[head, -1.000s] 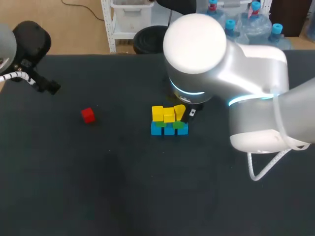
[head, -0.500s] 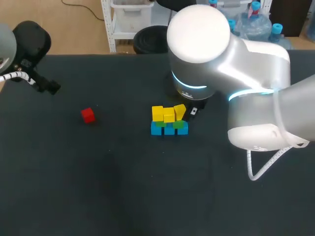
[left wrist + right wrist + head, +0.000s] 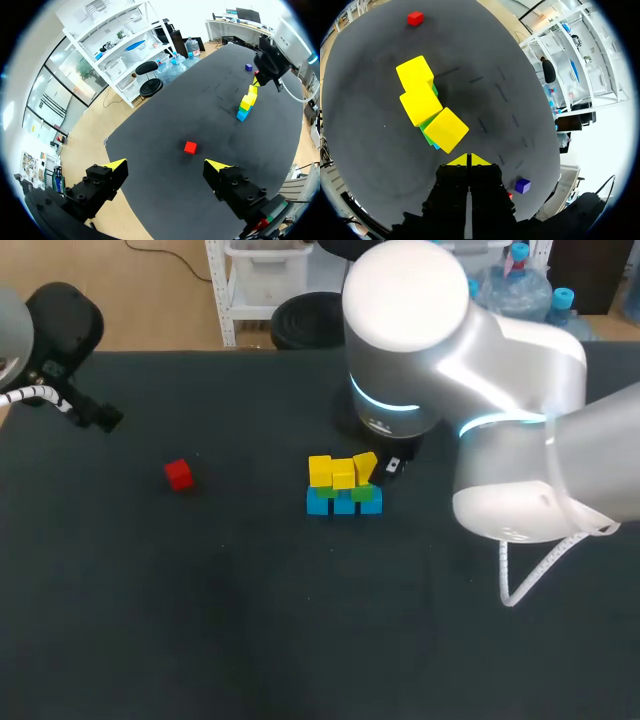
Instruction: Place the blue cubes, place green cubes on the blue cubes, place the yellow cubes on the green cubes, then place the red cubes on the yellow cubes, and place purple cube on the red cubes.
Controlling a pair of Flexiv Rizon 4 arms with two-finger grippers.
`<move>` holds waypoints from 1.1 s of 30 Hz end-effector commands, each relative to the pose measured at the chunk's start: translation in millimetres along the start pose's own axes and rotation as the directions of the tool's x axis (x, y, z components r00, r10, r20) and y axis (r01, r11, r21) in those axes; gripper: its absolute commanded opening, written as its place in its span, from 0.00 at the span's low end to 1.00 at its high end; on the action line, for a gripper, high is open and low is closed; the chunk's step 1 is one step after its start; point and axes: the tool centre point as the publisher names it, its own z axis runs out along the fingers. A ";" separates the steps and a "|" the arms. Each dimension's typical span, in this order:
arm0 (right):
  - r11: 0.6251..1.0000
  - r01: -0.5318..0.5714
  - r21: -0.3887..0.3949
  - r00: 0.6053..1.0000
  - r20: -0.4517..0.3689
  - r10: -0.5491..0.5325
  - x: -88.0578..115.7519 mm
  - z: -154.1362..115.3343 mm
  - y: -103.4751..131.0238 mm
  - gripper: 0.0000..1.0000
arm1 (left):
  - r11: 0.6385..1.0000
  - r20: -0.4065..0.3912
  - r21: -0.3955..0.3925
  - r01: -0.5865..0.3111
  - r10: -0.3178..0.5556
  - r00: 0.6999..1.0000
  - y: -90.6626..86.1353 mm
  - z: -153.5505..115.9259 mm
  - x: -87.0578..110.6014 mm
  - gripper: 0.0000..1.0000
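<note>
Right arm (image 3: 480, 390) still; three yellow cubes (image 3: 343, 471), one red cube (image 3: 179, 474).

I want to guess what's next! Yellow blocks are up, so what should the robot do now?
Probably straighten the crooked yellow cube with the shut right gripper: three yellow cubes already top the green cubes, so red comes after that.
</note>
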 end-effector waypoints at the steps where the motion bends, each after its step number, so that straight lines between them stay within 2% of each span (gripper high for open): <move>1: 1.000 -0.002 -0.007 1.000 -0.003 0.002 -0.5 -0.1 -0.8 0.00 | 1.000 0.001 0.002 -0.001 0.001 1.000 0.9 0.5 -0.1 1.00; 33: 0.998 -0.005 -0.066 1.000 -0.012 0.004 -5.4 5.0 2.2 0.00 | 1.000 0.001 0.002 -0.001 0.001 1.000 0.9 0.5 -0.1 1.00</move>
